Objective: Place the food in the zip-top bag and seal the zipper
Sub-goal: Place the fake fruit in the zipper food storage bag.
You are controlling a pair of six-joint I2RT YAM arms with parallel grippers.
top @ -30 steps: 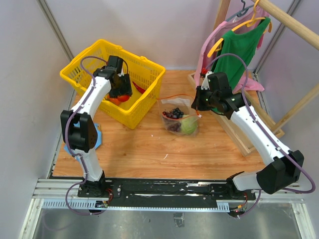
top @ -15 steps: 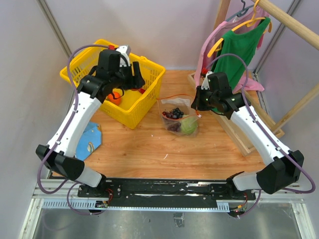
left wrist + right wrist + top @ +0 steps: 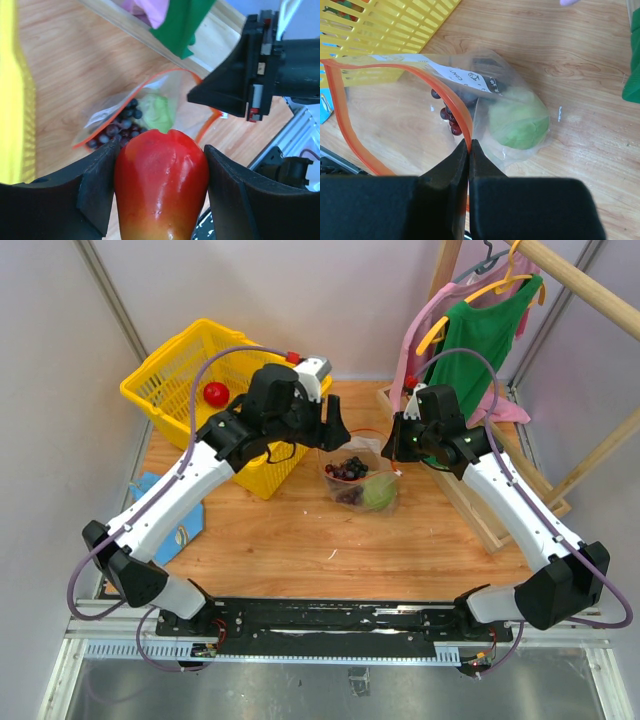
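since a second ago the left arm has swung out of the basket (image 3: 160, 370) and across to the bag's (image 3: 362, 480) left side, and its gripper (image 3: 333, 428) now hangs just left of and above the bag's mouth; the right arm has not moved. the left claw is clamped on a red fruit (image 3: 161, 185), one black finger pressed to each flank. the fruit is glossy, smooth and pear-like, deep red on top and fading to yellow-orange at the near end. with the arm gone, a small red ball (image 3: 216, 393) shows inside the basket, well left of the bag. the right gripper (image 3: 469, 150) is closed to a thin slit on the zipper (image 3: 461, 125), pinching that flat red-orange strip at the bag's right edge and holding the mouth up so it gapes in a loop. the bag is thin, clear, crinkled plastic lying on the wood-grain table (image 3: 300, 540), with a white printed label (image 3: 465, 77) across its upper face. inside it sit a matt, light-green ball (image 3: 519, 125) toward the closed end and a bunch of small, dark, round grapes (image 3: 117, 132) nearer the mouth, just beside the ball. the basket is stiff yellow plastic lattice and stands just left of the bag.
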